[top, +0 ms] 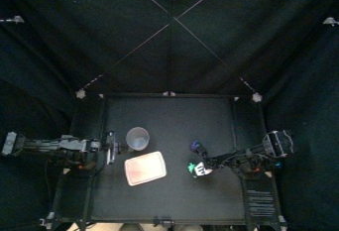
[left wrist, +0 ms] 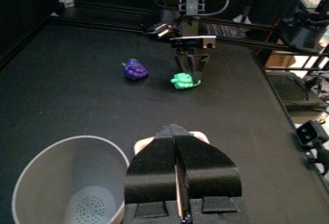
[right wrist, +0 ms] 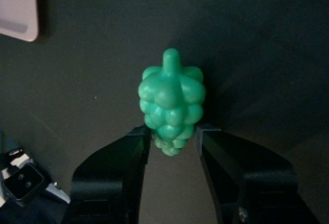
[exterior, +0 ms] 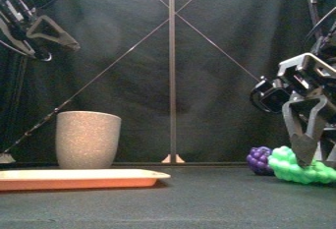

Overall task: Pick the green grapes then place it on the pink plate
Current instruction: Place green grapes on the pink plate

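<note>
Black curtains close in the small black table, whose middle band carries everything. From the left side comes the left arm, its gripper hanging near the grey speckled cup with the fingers pressed together and nothing between them. From the right side comes the right arm, reaching down to the table's right front part, where its gripper stands over the green grapes. The flat pink plate lies left of the middle toward the front, with the upright cup just behind it, the two close but apart. The green grapes lie on the bare table to the right of the plate, clear of it, and not lifted. In the right wrist view the bunch points away from the wrist, and its near end sits between the two fingers, which are parted only a little wider than the bunch, one on each side; whether they touch it cannot be told. The front view shows those fingers coming down onto the top of the bunch. A smaller purple bunch of grapes lies just behind and left of the green one, near it and outside the fingers.
</note>
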### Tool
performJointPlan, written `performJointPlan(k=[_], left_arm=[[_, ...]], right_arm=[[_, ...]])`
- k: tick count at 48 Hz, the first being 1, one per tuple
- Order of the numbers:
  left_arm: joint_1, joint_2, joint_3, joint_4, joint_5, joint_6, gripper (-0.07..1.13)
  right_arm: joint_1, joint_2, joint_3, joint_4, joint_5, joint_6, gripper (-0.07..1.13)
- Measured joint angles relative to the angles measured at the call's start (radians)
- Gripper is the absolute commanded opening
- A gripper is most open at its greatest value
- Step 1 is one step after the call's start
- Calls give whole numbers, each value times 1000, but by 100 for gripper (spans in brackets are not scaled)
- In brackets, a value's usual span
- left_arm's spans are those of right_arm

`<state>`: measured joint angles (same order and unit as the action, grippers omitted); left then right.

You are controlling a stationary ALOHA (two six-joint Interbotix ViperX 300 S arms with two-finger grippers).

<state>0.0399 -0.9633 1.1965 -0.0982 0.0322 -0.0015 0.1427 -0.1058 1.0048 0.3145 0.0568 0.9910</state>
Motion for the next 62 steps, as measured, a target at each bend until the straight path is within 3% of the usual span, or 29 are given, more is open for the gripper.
performJointPlan(k=[20, 40, 62], left_arm=[[-3, 0, 11, -6, -41, 0, 11], [-2, 0, 18, -8, -41, 0, 11], [3, 2, 18, -8, -41, 0, 11]], right_arm=[[-32, 51, -78, -91, 3, 2, 69], [-54, 179, -460, -407, 20, 2, 69], [-94, 502, -815, -538, 75, -3, 69]])
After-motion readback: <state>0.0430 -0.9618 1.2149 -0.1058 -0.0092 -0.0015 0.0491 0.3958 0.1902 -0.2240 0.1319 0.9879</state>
